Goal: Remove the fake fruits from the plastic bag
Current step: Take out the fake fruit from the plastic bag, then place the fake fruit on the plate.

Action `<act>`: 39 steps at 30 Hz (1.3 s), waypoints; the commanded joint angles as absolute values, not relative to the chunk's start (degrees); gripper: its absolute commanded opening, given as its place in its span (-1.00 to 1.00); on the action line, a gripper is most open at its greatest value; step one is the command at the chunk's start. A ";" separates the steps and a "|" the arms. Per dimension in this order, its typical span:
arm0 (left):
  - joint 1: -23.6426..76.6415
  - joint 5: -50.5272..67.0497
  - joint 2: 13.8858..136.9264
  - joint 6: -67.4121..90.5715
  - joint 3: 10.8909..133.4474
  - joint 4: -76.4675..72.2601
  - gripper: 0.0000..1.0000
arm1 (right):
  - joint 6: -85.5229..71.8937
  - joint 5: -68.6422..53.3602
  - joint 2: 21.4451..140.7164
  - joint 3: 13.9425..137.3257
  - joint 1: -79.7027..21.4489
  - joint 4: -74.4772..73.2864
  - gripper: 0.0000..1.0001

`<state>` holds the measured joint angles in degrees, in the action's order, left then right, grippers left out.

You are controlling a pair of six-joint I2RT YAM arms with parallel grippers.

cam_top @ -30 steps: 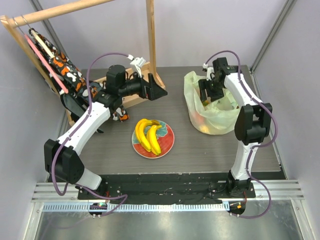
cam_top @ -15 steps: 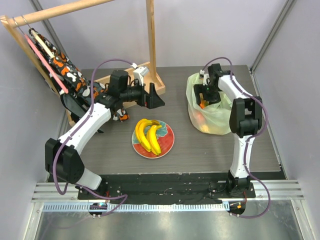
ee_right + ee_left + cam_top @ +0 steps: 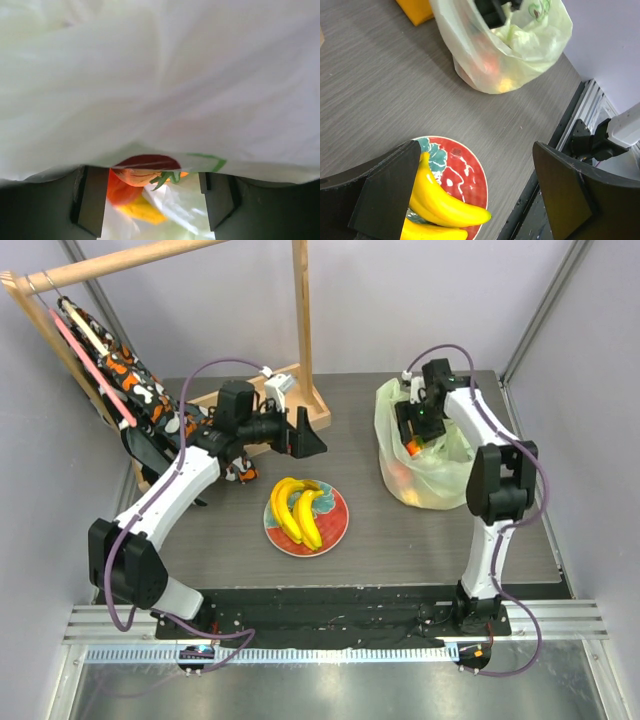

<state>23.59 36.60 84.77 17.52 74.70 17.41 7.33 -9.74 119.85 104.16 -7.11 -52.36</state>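
Right hand (image 3: 417, 432) wide inside one bag (image 3: 440, 480), one stemmed fruit (image 3: 142, 172) seemingly between fingers (image 3: 92, 200)

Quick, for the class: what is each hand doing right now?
Left hand: open, empty.
Right hand: inside the plastic bag, red fruit gripped.

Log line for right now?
left gripper: open, empty | right gripper: holding red fruit, inside plastic bag | bananas: on plate
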 commanded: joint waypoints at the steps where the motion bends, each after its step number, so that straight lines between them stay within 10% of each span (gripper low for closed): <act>1: 22.94 36.91 79.63 18.10 76.91 13.89 1.00 | 13.00 -7.21 104.26 101.44 -7.82 -54.40 -0.42; 14: 18.74 38.49 75.24 18.19 79.19 13.36 0.99 | 28.64 -18.08 77.97 88.68 -10.27 -61.76 -0.47; 20: 11.27 39.37 72.95 20.91 77.26 9.94 1.00 | 38.40 -16.09 69.26 80.62 -35.09 -61.09 -0.44; 39: 1.58 42.01 65.13 22.94 74.45 10.11 1.00 | 40.25 -2.90 105.55 87.80 -46.41 -44.92 -0.56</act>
